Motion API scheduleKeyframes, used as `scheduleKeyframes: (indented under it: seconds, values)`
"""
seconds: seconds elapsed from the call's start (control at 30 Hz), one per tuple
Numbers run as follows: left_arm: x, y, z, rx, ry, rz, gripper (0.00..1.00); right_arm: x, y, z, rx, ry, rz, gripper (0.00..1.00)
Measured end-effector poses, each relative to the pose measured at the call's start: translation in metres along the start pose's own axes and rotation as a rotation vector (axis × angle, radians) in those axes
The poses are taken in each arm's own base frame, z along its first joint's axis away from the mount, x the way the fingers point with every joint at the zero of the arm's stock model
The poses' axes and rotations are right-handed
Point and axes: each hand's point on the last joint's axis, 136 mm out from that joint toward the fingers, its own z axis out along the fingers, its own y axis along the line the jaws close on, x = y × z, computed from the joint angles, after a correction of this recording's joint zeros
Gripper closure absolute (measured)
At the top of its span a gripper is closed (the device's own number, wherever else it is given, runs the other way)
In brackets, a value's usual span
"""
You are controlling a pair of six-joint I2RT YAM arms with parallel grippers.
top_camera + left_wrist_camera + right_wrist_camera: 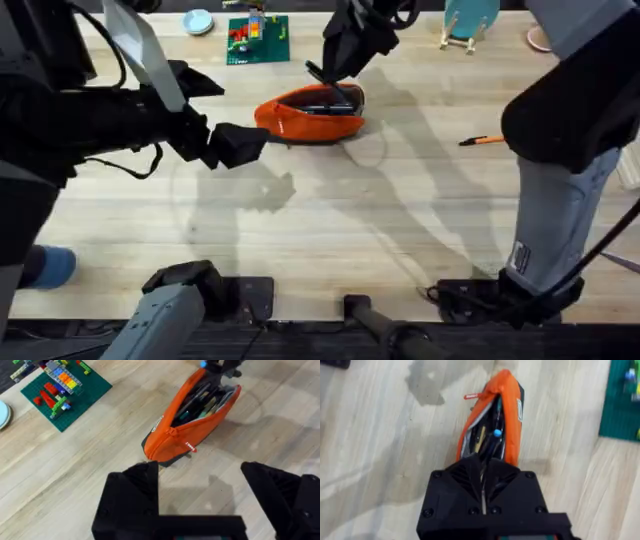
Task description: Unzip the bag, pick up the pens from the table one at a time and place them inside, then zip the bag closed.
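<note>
The orange bag lies unzipped at the table's far middle, its mouth open with dark items inside. My right gripper hovers over the far end of that opening, shut, and a slim black pen sticks out from its tip. The left gripper sits just left of the bag, wide open with nothing between its fingers. An orange pen lies on the table to the right of the bag.
A green brick baseplate and a small blue dish sit at the far edge left of the bag. A teal object on a wooden stand is at the far right. A blue object lies near the front left.
</note>
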Motion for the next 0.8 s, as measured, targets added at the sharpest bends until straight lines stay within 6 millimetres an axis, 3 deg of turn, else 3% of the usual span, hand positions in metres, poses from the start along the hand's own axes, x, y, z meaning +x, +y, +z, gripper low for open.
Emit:
scheduleKeyframes:
  seconds: [0.27, 0.47, 0.5, 0.8]
  values:
    - [0.0, 0.0, 0.0, 0.0, 0.0, 0.0, 0.008, -0.007, -0.001, 0.008, -0.001, -0.006, -0.094, 0.968]
    - [0.0, 0.0, 0.0, 0.0, 0.0, 0.0, 0.008, 0.008, -0.006, 0.032, -0.053, 0.003, -0.066, 0.968]
    - [0.0, 0.0, 0.0, 0.0, 0.0, 0.0, 0.007, 0.016, -0.008, 0.045, -0.081, 0.009, -0.049, 0.968]
    - [0.0, 0.0, 0.0, 0.0, 0.0, 0.0, 0.007, 0.024, -0.013, 0.062, -0.096, 0.009, -0.042, 0.968]
